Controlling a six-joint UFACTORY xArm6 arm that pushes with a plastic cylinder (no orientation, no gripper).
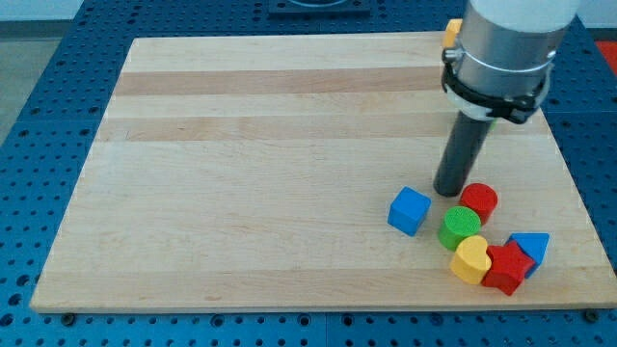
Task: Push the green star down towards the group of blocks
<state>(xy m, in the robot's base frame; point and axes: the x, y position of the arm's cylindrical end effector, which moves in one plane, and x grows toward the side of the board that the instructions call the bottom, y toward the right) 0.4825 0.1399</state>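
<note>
My tip (449, 193) rests on the board, between the blue cube (410, 210) to its lower left and the red cylinder (478, 202) to its right. The green block (460, 227), a round cylinder, sits just below my tip, a small gap apart. It lies against the red cylinder and the yellow heart (470, 258). A red star (507, 267) and a blue triangle (530, 249) close the group on the view's right. A small green sliver (491, 118) shows under the arm's collar; its shape is hidden.
A yellow-orange block (451, 32) peeks out from behind the arm at the board's top right corner. The group lies near the wooden board's bottom right edge (578, 306). The arm's grey body covers the top right of the board.
</note>
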